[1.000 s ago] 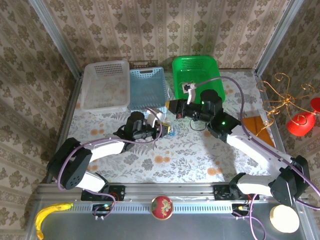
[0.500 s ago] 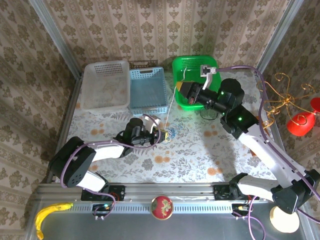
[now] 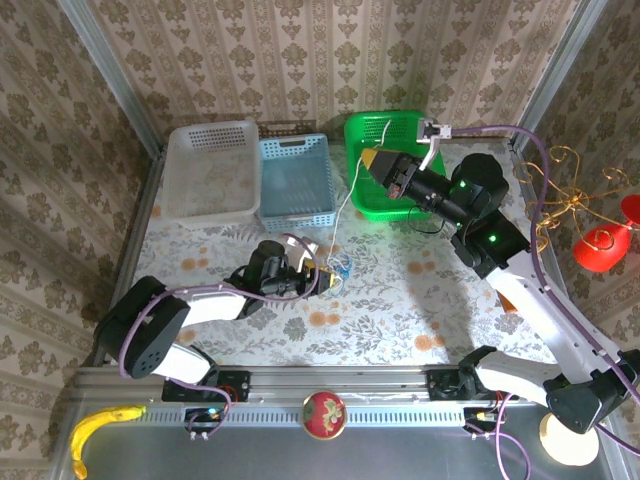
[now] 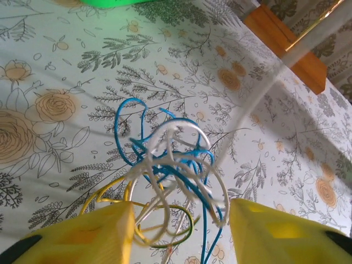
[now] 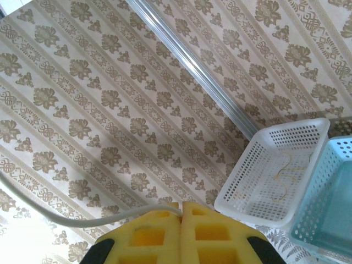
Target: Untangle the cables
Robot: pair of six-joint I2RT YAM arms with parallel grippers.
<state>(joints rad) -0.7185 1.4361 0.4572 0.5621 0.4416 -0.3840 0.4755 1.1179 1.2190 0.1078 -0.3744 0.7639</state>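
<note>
My left gripper (image 4: 181,217) stands low over the flowered table (image 4: 66,66), its yellow fingers parted and gripping nothing; the tangle of cables (image 4: 170,165), loops of blue, white and yellow, sits in the gap between them and just ahead. My right gripper (image 5: 181,212) is raised by the green basket (image 3: 385,117) at the far side, its fingers pressed together on a pale cable (image 5: 82,223); in the top view that cable runs down from the pinch to the tangle near the table's middle.
</note>
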